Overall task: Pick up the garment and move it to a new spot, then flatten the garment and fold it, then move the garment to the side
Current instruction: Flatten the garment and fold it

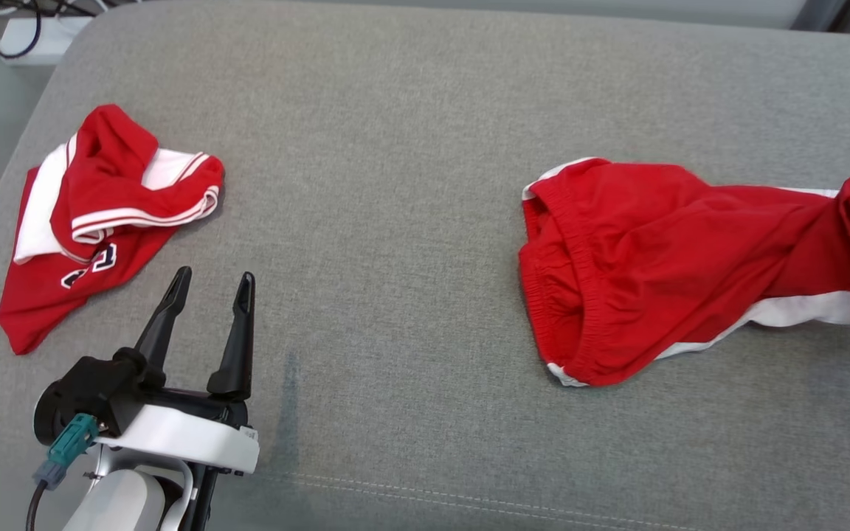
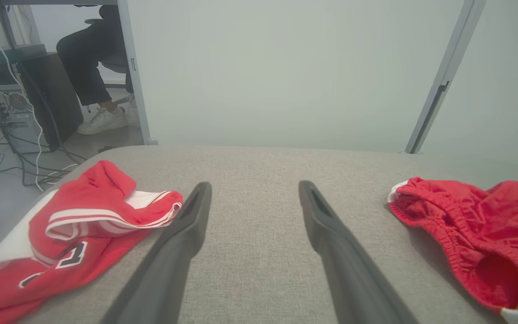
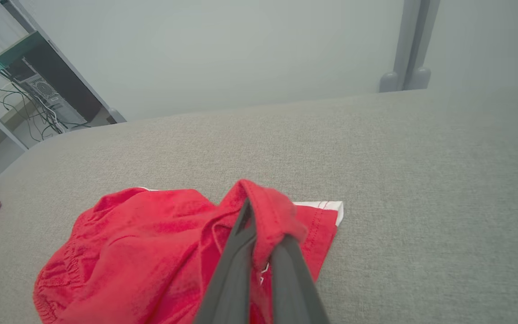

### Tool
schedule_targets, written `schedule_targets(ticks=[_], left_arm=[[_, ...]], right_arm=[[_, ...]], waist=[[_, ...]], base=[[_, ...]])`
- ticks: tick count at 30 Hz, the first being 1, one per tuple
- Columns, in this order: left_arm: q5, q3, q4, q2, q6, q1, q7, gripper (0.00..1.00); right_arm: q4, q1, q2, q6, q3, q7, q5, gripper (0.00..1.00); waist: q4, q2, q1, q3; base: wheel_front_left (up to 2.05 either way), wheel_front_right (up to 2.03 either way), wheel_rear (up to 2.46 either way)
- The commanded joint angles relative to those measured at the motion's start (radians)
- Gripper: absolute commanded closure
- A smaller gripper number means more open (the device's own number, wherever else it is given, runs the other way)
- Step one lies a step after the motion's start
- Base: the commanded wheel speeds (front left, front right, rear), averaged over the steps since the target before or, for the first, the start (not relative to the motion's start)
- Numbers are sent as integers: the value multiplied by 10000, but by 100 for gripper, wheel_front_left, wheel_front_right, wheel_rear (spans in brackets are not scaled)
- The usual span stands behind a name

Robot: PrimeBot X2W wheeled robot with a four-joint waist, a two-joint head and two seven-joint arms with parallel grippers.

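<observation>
While your right gripper is clamped on a leg hem of the red shorts, at 3 o'clock on the grey cushion, your left gripper sits wide open at 7 o'clock, holding nothing. A crumpled red jersey lies at 9 o'clock, its dark numerals folded and unreadable.
</observation>
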Motion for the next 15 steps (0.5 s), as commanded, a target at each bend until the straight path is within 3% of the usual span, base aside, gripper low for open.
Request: schedule_targets(ticks=[1, 2, 3, 4, 9, 15], left_arm=[[117, 395, -175, 269, -61, -424, -129, 0], [134, 400, -170, 251, -78, -468, -129, 0], [152, 402, -164, 224, -103, -514, -130, 0], [173, 396, -148, 195, -129, -554, -130, 0], [311, 377, -88, 62, -183, -683, -130, 0], [449, 461, -106, 186, -115, -563, -130, 0]], right_arm=[[13, -236, -257, 44, 124, -157, 95, 100], [433, -399, -264, 44, 169, -251, 142, 100], [863, -556, -247, 44, 164, -403, 182, 70], [1272, -698, -214, 44, 145, -585, 222, 3], [2278, -1067, -102, 44, 210, -1749, 455, 0], [2001, -689, -276, 44, 502, -3368, 579, 0]], waist=[[129, 0, 0, 188], [168, 0, 0, 268], [209, 0, 0, 327], [251, 0, 0, 368], [294, 0, 0, 427], [-86, 0, 0, 122]], base=[[0, 0, 0], [0, 0, 0], [0, 0, 0], [0, 0, 0], [0, 0, 0], [0, 0, 0]])
